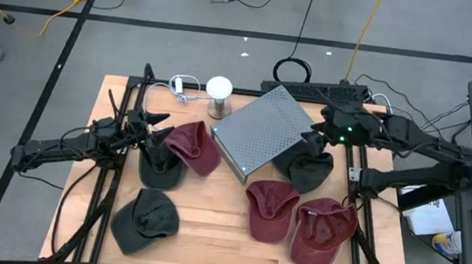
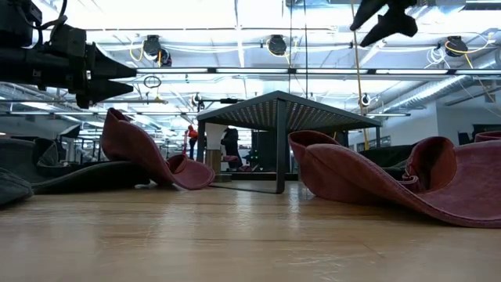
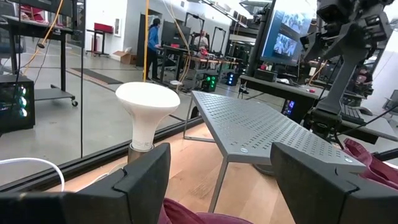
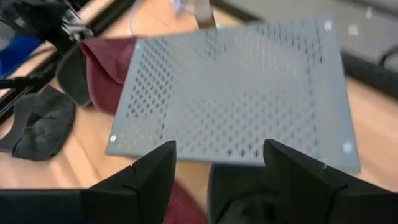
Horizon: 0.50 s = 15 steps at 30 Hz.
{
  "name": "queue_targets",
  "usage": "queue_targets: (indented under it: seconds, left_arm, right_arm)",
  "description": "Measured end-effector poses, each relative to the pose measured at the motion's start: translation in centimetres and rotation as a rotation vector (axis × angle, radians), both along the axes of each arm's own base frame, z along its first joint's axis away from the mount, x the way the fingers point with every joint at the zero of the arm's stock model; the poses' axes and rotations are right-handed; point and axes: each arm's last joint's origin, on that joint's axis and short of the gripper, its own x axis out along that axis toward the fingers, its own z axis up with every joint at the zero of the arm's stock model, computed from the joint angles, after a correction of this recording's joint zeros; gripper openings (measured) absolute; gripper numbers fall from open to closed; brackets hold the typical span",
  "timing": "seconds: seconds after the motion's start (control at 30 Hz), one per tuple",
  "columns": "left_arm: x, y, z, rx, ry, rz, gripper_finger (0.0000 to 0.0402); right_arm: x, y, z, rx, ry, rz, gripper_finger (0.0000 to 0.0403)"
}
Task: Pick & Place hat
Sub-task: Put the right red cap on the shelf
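Several hats lie on the wooden table. A maroon hat (image 1: 197,146) leans on a dark hat (image 1: 160,168) at the left, and another dark hat (image 1: 148,219) sits near the front. A dark hat (image 1: 311,171) lies by the grey perforated stand (image 1: 258,134), with two maroon hats (image 1: 270,208) (image 1: 324,233) in front of it. My left gripper (image 1: 158,137) (image 3: 221,168) hovers open over the left maroon hat (image 3: 186,214). My right gripper (image 1: 310,141) (image 4: 217,162) is open above the right dark hat (image 4: 249,199), raised off the table (image 2: 383,19).
A white bulb lamp (image 1: 218,91) with its cable stands behind the stand at the far edge. The stand (image 4: 236,93) fills the middle of the table between both arms. Bare wood (image 1: 225,236) shows at the near middle. Cables and a power strip (image 1: 311,89) run beyond the far edge.
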Motion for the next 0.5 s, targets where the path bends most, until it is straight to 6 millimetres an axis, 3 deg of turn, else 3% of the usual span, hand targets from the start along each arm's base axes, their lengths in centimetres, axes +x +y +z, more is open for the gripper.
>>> queue_targets:
  seconds: [0.23,0.5]
  left_arm:
    - [0.0,0.0,0.0,0.0,0.0,0.0,0.028]
    - [0.0,0.0,0.0,0.0,0.001,0.0,0.028]
  right_arm:
    - [2.3,-0.4,0.7,0.216,0.097,-0.11,0.0242]
    - [3.9,-1.9,-0.9,0.627,0.203,-0.222,0.0242]
